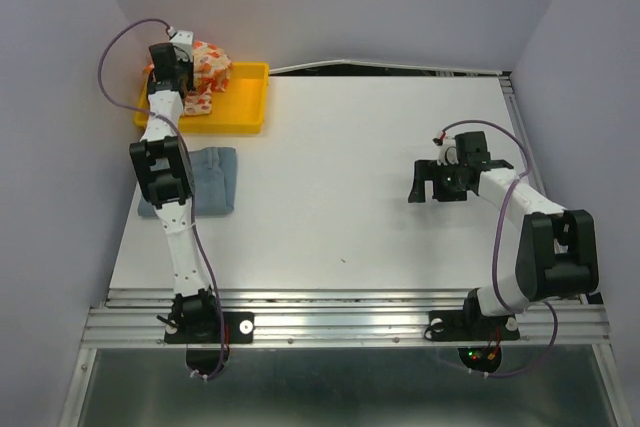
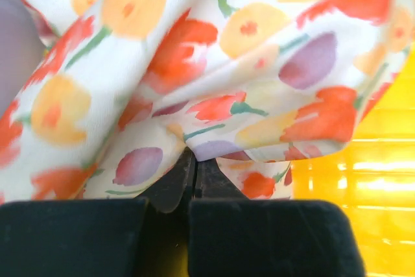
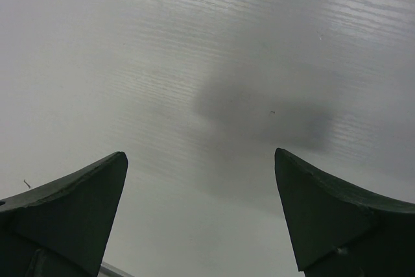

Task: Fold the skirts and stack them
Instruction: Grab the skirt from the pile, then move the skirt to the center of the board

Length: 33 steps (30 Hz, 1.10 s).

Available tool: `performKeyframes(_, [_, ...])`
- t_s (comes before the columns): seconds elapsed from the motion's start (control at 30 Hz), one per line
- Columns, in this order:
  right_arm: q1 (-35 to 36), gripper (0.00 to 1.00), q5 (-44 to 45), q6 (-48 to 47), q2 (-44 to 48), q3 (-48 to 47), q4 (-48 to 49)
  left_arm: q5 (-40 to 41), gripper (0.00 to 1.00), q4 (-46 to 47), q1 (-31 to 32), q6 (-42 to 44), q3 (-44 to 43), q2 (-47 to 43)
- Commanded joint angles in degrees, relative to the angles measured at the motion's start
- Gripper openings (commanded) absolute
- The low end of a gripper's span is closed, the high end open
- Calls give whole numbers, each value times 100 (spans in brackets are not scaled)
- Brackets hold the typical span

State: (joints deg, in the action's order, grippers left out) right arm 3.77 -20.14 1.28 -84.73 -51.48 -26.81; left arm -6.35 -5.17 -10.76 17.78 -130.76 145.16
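Note:
The cream floral skirt [image 1: 210,72] lies bunched in the yellow tray [image 1: 245,107] at the back left. My left gripper [image 2: 193,163] is over the tray, shut on a fold of the floral skirt [image 2: 194,76], which fills the left wrist view. The light blue skirt [image 1: 215,179] lies folded flat on the table near the left edge, partly hidden by the left arm. My right gripper [image 3: 201,160] hovers open over bare white table on the right side, nothing between its fingers.
The yellow tray [image 2: 376,160] shows at the right of the left wrist view. Purple walls close in the table on the left, back and right. A metal rail [image 1: 340,312] runs along the near edge by the arm bases.

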Motion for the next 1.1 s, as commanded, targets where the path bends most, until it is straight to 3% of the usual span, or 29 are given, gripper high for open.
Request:
performKeyframes(0.0, [-25, 100, -174, -58, 220, -256, 18, -770, 0, 360, -5, -301, -160, -2008])
performKeyframes(0.27, [-25, 100, -456, 39, 308, -617, -96, -1790, 0, -125, 259, -521, -152, -3511])
performKeyframes(0.47, [-25, 100, -710, -101, 404, -1099, -281, -2537, 0, -545, 829, -653, 252, -4452])
performKeyframes(0.77, [-130, 100, -999, -645, 440, -1452, -641, -3224, 0, -696, 2393, -415, 2940, -5726])
performKeyframes(0.87, [-131, 100, -1761, -979, 518, -1435, -1123, -3389, 0, -731, 2832, -564, 3861, -5797])
performKeyframes(1.07, [-131, 100, -2379, -1489, 633, -1172, -1660, -4172, 0, -257, 3291, -1215, 5024, -5605])
